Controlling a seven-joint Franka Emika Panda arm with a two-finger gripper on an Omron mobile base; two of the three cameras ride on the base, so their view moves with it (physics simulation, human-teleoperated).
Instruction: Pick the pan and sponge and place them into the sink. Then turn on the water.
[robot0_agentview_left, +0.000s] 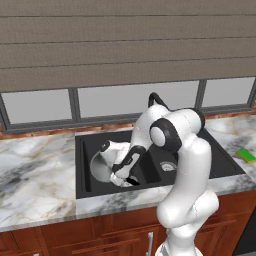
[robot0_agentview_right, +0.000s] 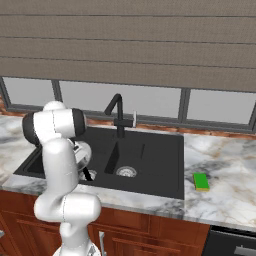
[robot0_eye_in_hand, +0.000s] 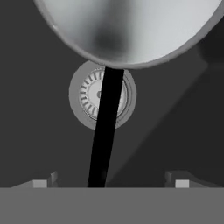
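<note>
The silver-grey pan (robot0_agentview_left: 100, 168) lies tilted in the larger, left basin of the black sink (robot0_agentview_left: 81, 146). My gripper (robot0_agentview_left: 128, 178) hangs low in that basin at the pan's handle end. In the hand view the pan (robot0_eye_in_hand: 131, 30) is at the top. Its black handle (robot0_eye_in_hand: 105, 131) runs down between the fingertips (robot0_eye_in_hand: 40, 183), which stand wide apart and clear of it, so the gripper (robot0_eye_in_hand: 111, 183) is open. A round silver drain (robot0_eye_in_hand: 89, 94) lies behind the handle. The green sponge (robot0_agentview_right: 201, 181) rests on the counter right of the sink (robot0_agentview_right: 150, 150). No water is in view.
The black gooseneck faucet (robot0_agentview_right: 116, 109) stands at the sink's back rim, with a window behind it. Marble counter (robot0_agentview_left: 35, 170) extends on both sides of the sink. My arm's elbow (robot0_agentview_left: 167, 134) is raised high above the sink.
</note>
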